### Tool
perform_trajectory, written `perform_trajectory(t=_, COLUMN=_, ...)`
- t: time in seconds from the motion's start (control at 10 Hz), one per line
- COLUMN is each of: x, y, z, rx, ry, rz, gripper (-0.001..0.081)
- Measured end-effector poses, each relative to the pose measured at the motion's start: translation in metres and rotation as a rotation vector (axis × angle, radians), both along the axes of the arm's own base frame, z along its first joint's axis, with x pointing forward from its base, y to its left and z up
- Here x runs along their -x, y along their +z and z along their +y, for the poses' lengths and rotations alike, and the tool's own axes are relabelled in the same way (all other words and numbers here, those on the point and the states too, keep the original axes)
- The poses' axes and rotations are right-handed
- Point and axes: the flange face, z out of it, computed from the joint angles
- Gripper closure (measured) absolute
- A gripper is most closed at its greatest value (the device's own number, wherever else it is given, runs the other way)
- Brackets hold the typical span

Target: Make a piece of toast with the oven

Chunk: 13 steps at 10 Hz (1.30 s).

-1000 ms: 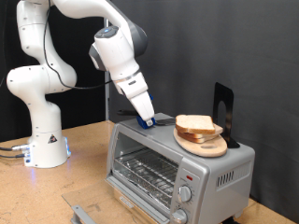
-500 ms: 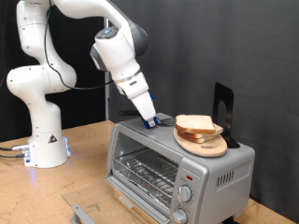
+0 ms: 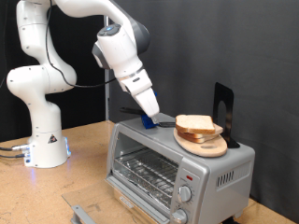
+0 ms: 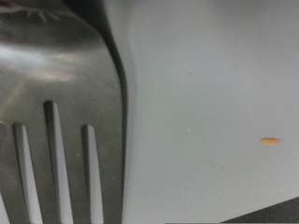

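The silver oven (image 3: 177, 163) stands at the exterior view's lower right, with its wire rack (image 3: 149, 173) showing at the front and two knobs (image 3: 184, 194) on its right panel. The stack of toast (image 3: 196, 124) lies on a round wooden plate (image 3: 204, 145) on the oven's top. My gripper (image 3: 149, 116) is tilted down onto the oven's top, left of the toast, with a blue piece (image 3: 149, 119) at its tip. A dark flat blade (image 3: 164, 122) lies between it and the plate. The wrist view shows a slotted metal spatula (image 4: 56, 112) close over the silver top (image 4: 206, 103).
A black upright stand (image 3: 222, 112) is on the oven's top behind the plate. The arm's white base (image 3: 42, 140) stands on the wooden table (image 3: 84, 159) at the left. A grey metal piece (image 3: 82, 209) lies at the table's front. A black curtain is behind.
My gripper has shifted slightly to the right along the oven's top, towards the plate. The toast and plate have not moved.
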Motion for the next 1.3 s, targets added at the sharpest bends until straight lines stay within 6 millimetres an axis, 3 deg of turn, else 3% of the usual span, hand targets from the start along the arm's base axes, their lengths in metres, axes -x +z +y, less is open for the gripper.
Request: perform_trajectory(t=1.3, x=0.008, y=-0.004, z=-0.014, rx=0.018, ry=0.023, rz=0.029, gripper=0.0124)
